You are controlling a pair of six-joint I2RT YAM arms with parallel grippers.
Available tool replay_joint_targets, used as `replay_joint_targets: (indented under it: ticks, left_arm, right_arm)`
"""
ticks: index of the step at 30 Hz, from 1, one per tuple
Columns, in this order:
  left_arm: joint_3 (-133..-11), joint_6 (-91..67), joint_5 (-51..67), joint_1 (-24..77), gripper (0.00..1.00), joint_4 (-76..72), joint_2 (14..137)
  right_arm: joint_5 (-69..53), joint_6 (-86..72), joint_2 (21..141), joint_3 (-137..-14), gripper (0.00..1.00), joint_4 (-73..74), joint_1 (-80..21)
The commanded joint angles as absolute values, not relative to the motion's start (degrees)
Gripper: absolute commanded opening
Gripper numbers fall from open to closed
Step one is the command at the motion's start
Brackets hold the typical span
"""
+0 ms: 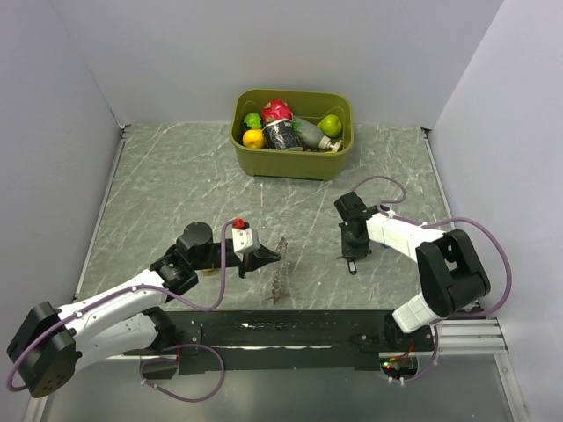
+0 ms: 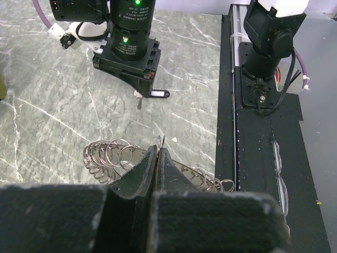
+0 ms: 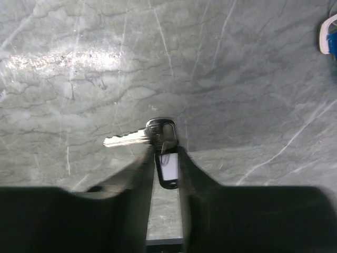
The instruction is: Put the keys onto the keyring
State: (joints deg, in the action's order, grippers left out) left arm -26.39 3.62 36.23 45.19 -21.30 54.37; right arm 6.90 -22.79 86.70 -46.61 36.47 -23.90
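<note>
Item 1. Keyring (image 1: 281,268): a long string of wire loops, held up above the grey marbled table (image 1: 176,193) by the left gripper. It was near the front edge, between the two arms. In the left wrist view its loops (image 2: 108,155) spread out to either side of the fingers.

Item 2. Left gripper (image 2: 159,158): fingers clenched tight together, nipping the keyring's rim. A thin wire end stood up just above the fingertips.

Item 3. Key (image 3: 126,139): one silver key, lying flat on the table. In the right wrist view its blade pointed left. It was joined at its head to a black tag (image 3: 167,173) with a white label. In the overhead view it lay well apart from the keyring, on that ring's right.

Item 4. Right gripper (image 3: 167,157): pointed down at the table, its fingers closing in on both sides of the tag but not yet grasping it. The key's head lay just beyond the fingertips.

Item 5. Bin (image 1: 339,156): olive green, at the far side of the table and well apart from both grippers. It held a lemon (image 1: 253,138), green fruit, a red item and a dark container.
</note>
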Motion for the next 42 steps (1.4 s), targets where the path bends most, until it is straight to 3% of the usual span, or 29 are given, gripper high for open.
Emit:
replay_joint_targets:
  ticks: [1, 10, 13, 16, 29, 42]
  left_arm:
    - [-29.5, 3.5, 37.4, 44.9, 0.01, -23.9, 53.8]
    - [-29.7, 3.4, 37.4, 44.9, 0.01, -23.6, 53.8]
    - [-29.2, 3.3, 37.2, 44.9, 0.01, -24.1, 53.5]
    - [-29.4, 3.4, 37.4, 44.8, 0.01, -23.7, 53.8]
    - [-30.1, 4.5, 37.1, 44.9, 0.01, -22.0, 52.9]
    - [-31.6, 5.6, 38.9, 45.0, 0.01, -19.4, 52.1]
  right_arm:
    - [9.1, -23.8, 86.7, -48.2, 0.25, 37.3, -24.5]
    - [7.7, -23.5, 84.6, -49.4, 0.13, 37.6, -25.1]
    - [6.2, -23.3, 83.9, -49.2, 0.03, 36.8, -25.7]
    - [5.1, -23.5, 83.1, -49.2, 0.00, 36.0, -26.5]
    - [1.0, -17.6, 72.2, -49.0, 0.00, 30.8, -32.5]
    - [-20.6, -6.1, 52.0, -41.5, 0.00, 18.7, -33.0]
